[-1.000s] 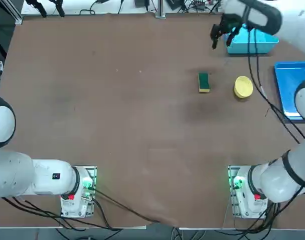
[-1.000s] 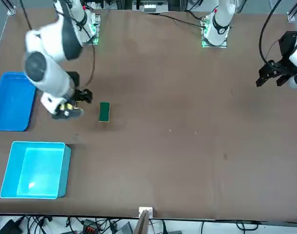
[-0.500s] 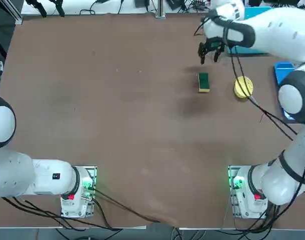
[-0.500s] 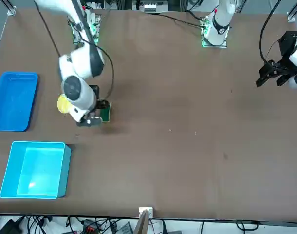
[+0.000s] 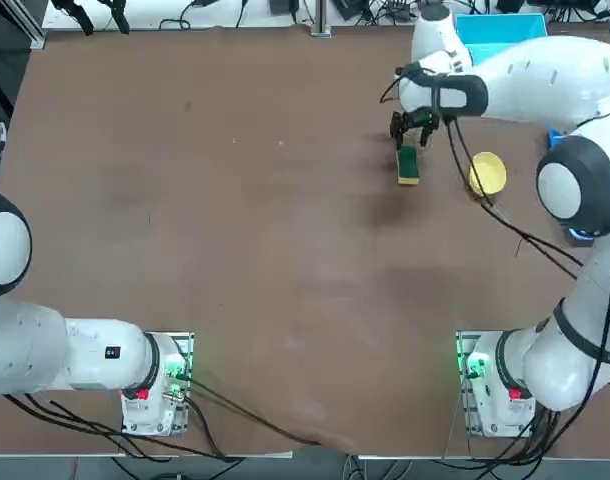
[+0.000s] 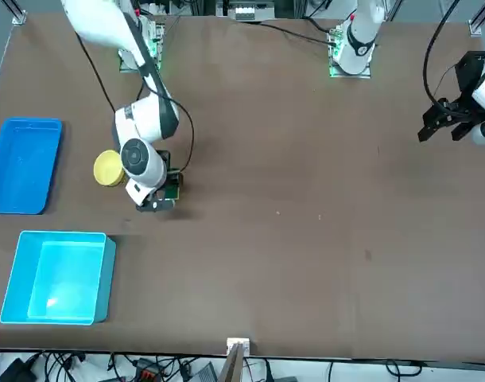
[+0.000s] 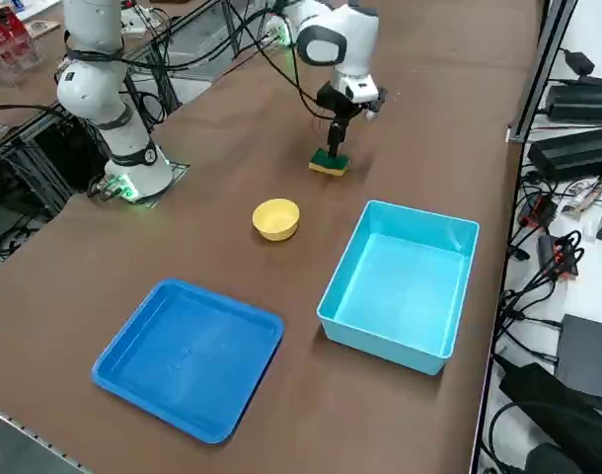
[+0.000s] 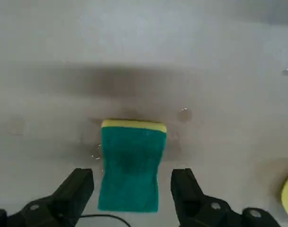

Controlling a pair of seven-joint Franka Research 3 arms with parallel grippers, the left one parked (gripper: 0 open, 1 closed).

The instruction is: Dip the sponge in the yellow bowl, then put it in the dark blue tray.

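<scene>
Right tool (image 8: 132,182) spread wide above sponge (image 8: 131,163), fingers either side of it, sponge flat on table (image 5: 235,230)

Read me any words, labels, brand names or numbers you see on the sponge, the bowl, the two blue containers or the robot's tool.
None can be read.
sponge: plain, no print.
yellow bowl: plain.
dark blue tray: no label shows.
light cyan box: no label shows.
right tool, open astride the sponge: no marking shows.

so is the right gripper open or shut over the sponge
Open: the right gripper hangs over the sponge, a finger on either side with table showing between each and the sponge.
</scene>
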